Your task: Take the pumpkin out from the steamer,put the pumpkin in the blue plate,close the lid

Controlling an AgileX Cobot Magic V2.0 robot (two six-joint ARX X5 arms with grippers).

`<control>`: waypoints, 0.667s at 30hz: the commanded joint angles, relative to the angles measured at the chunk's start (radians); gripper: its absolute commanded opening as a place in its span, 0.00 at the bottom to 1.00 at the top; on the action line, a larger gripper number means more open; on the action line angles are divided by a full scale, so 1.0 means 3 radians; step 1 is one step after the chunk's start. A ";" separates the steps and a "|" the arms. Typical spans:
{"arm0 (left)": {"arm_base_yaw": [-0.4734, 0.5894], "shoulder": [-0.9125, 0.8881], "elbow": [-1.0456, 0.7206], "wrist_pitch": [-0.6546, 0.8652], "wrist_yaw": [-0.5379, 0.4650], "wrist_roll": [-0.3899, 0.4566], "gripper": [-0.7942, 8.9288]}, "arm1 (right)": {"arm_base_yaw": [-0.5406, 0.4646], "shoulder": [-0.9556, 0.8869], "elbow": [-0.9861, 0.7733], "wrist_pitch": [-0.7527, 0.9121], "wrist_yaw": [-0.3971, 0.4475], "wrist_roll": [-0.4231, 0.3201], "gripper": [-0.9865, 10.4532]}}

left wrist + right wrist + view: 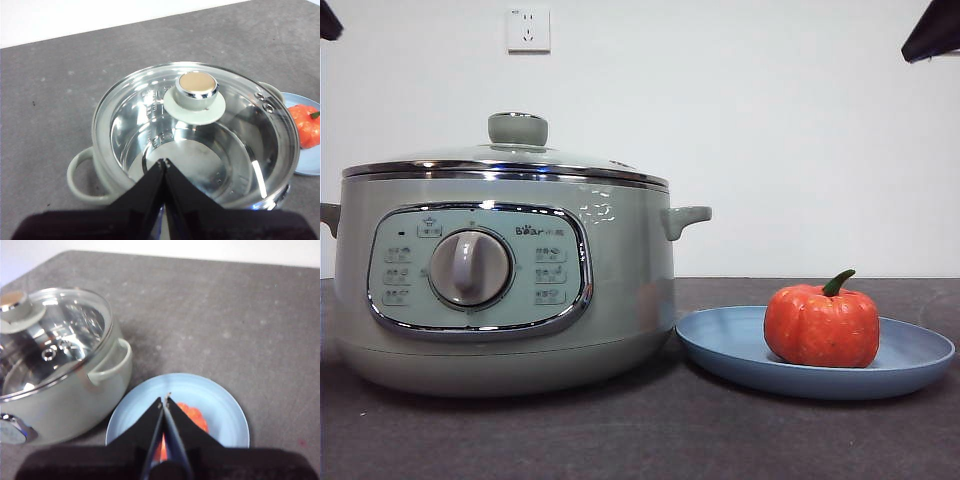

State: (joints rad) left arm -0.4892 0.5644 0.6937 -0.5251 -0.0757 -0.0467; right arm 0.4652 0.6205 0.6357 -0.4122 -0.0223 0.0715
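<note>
One pumpkin [821, 327] sits on the blue plate [920, 355], right under the right gripper [164, 400], whose jaws are pressed together. The left gripper [163, 162], jaws also together, hangs over the lid [195, 97], seated on the steamer [620, 290]. Only the front view shows "Bear" beside the grey dial [469, 268].

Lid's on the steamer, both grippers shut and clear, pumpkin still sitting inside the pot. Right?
Not quite. The pumpkin is on the blue plate beside the steamer, as the front view shows; the left wrist view shows the pot empty under the glass lid. The lid is on, and the left gripper and right gripper are shut and clear.
</note>
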 commanded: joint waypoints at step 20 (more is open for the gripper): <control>0.1532 -0.1769 -0.1912 0.1035 0.0010 -0.0032 0.08 | 0.0004 0.0001 -0.0010 -0.0217 0.0011 0.0031 0.09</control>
State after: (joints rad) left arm -0.0334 0.0402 0.1287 -0.2325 -0.0750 -0.0467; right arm 0.4652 0.6205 0.6357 -0.4793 -0.0223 0.0715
